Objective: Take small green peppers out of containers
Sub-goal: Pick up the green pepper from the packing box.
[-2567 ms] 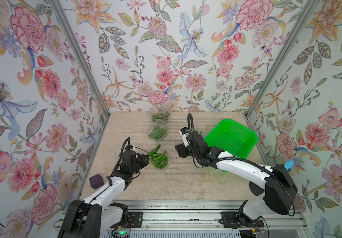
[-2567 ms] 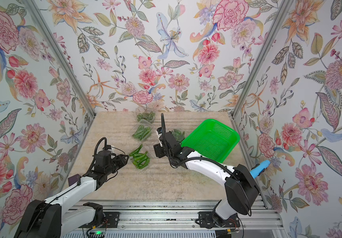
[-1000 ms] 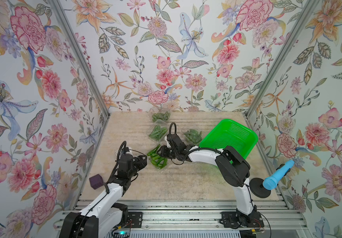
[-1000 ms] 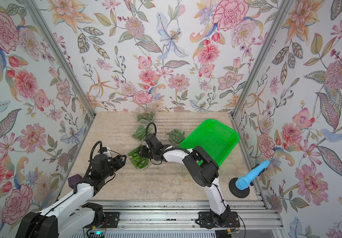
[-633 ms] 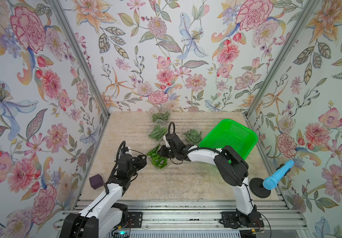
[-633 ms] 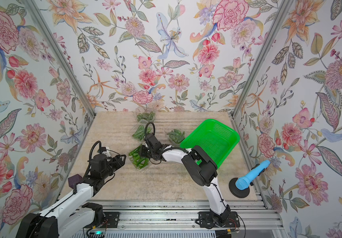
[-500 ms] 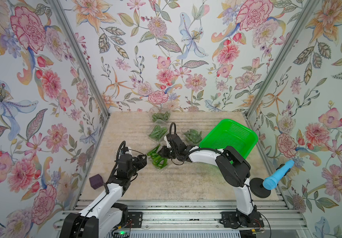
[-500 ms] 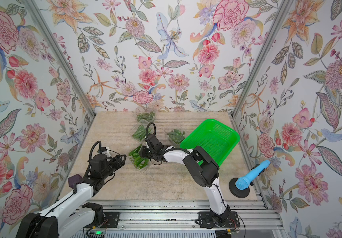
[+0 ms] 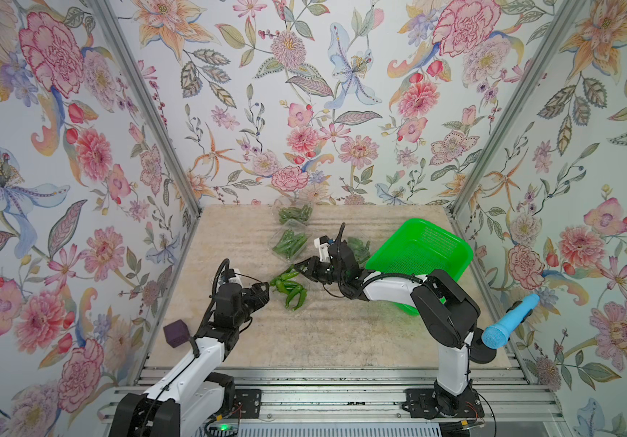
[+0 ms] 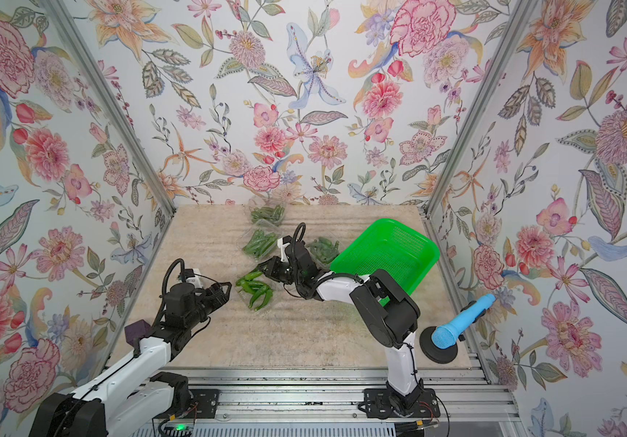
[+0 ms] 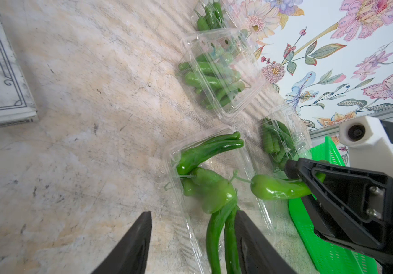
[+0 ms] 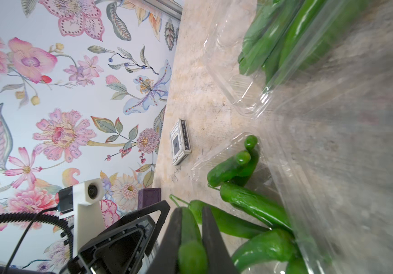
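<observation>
Our right end effector [image 12: 190, 210] is clamped on one green pepper [image 11: 273, 189], held over the open container [image 11: 254, 213] near the middle of the desk [image 9: 342, 340]. More peppers [image 9: 289, 289] lie inside that container. Our left end effector [image 11: 193, 213] stands open at its 9 o'clock side, gripping nothing. Three other containers [image 9: 289, 244] sit toward 12 and 1 o'clock, and the green basket [image 9: 421, 249] is at 2 o'clock.
</observation>
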Motion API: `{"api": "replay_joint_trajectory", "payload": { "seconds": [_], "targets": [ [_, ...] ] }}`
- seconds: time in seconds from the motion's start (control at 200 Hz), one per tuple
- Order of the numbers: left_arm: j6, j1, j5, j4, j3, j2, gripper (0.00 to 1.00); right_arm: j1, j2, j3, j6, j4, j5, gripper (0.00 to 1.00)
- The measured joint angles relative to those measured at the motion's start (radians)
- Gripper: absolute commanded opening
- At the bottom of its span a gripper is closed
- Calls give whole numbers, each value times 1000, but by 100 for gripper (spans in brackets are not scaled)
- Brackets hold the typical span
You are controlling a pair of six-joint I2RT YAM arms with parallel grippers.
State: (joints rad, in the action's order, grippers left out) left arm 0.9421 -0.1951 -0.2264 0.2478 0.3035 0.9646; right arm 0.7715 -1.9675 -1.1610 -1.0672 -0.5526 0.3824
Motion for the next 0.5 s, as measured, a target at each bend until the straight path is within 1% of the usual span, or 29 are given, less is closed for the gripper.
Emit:
{"api": "replay_joint_trajectory", "payload": {
  "seconds": [0.135,0.27,0.37,0.5],
  "targets": [
    [0,0,8,8,-19,-49,62,-9,0,26,-40,-103,8,8],
    [-8,1,31,6,-21,-73,62,-22,19,40,-41,-134,7,8],
    [-19,1,40,-10,-19,-73,63,-44,90,87,-33,-131,-3,8],
    [-34,1,49,-19,-19,-72,66,-117,257,168,5,-94,-19,9]
  ]
}}
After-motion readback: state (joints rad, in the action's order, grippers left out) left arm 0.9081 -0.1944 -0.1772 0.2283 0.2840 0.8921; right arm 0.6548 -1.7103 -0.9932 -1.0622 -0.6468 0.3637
